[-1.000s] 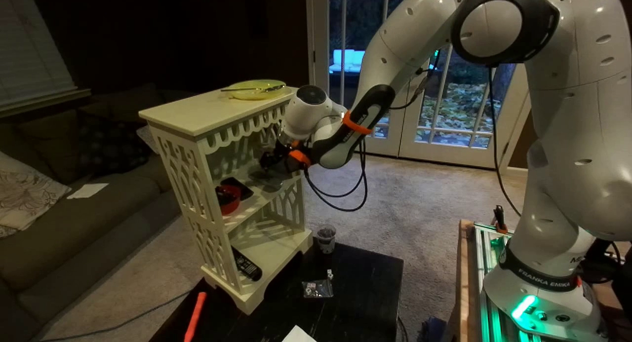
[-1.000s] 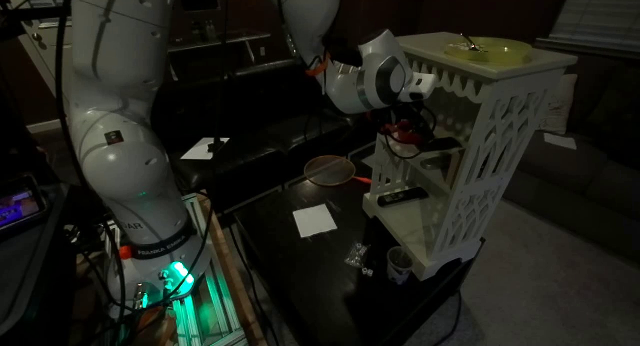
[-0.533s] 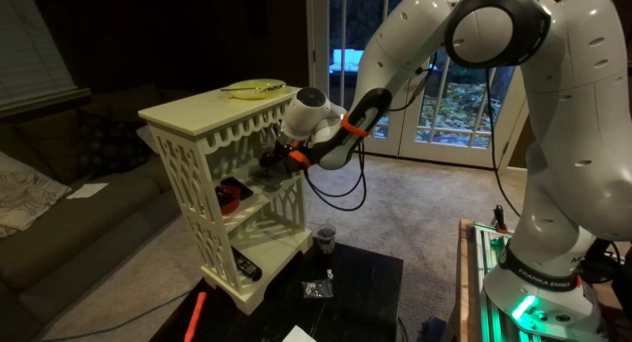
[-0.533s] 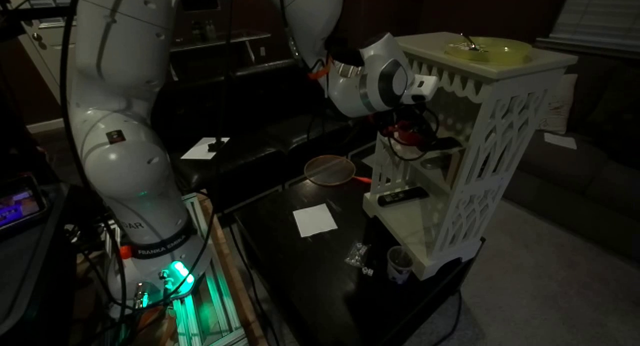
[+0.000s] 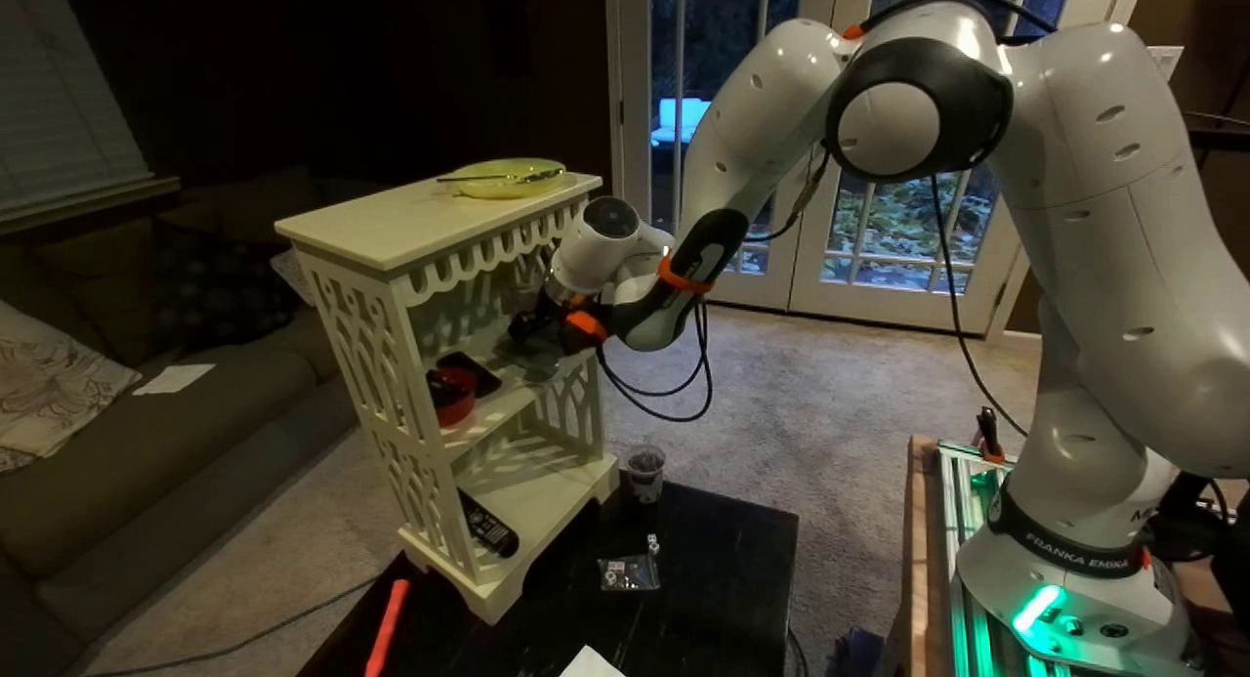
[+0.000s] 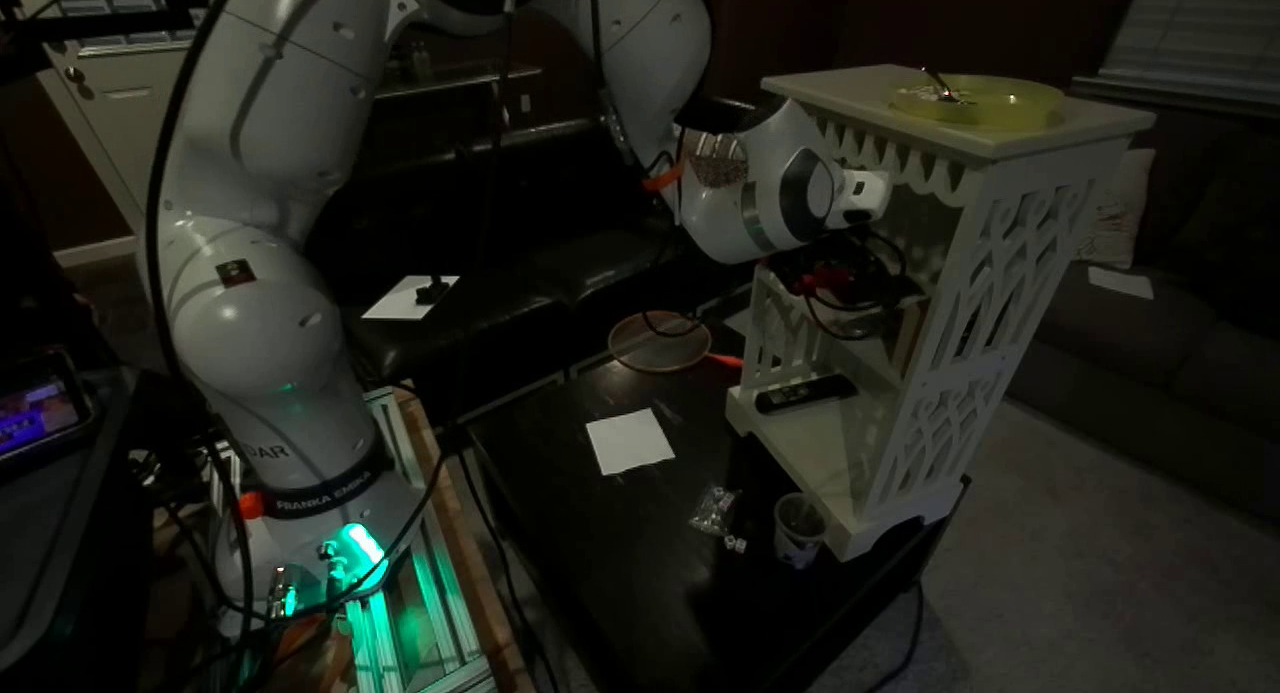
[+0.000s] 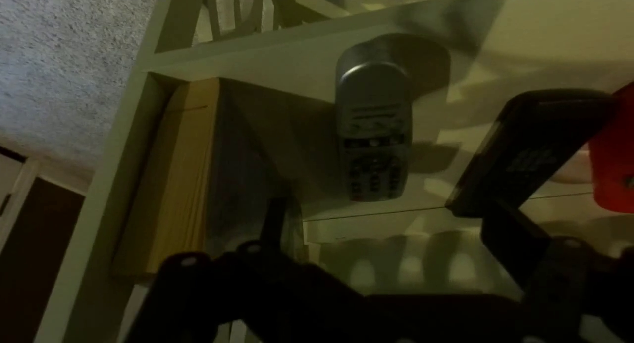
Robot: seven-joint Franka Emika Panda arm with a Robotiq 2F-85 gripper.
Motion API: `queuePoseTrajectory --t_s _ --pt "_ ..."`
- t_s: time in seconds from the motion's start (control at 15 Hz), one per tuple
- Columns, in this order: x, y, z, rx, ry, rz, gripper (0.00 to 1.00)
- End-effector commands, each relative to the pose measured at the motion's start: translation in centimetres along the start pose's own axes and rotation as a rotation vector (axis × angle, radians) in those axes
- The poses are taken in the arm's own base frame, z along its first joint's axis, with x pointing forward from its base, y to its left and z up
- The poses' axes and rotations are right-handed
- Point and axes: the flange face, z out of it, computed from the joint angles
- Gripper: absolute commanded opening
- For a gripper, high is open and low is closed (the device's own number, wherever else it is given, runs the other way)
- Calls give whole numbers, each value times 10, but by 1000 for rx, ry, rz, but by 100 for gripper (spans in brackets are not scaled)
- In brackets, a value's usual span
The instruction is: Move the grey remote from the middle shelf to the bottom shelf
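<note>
plainly, the move is undone: the rounded grey button-covered remote (image 7: 373, 122) lies on the cream-white middle shelf (image 7: 554, 41), upper centre in the wrist view. the black gripper (image 7: 391, 226) stands wide-fingered, holding nothing; grasping, lifting and lowering to the cream-white bottom shelf (image 5: 539, 480) seem left.

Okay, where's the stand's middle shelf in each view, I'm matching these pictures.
In an exterior view: the middle shelf is left of centre, bearing the red container.
In an exterior view: the middle shelf is right of centre, partly hidden.
In the wrist view: the middle shelf crosses the upper half, under the grey remote.
Shared landmark: the lattice stand, visible in all three.
</note>
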Motion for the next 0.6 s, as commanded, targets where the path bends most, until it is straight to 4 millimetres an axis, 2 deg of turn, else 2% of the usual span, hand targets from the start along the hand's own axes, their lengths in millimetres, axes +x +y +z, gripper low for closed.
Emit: queuePoseTrajectory --t_s 0.0,0.27,0.53 --pt "3 -6 16 28 34 -40 100" --pt "-4 -5 33 43 11 -47 100" --pt "-15 -10 37 72 -35 -86 100"
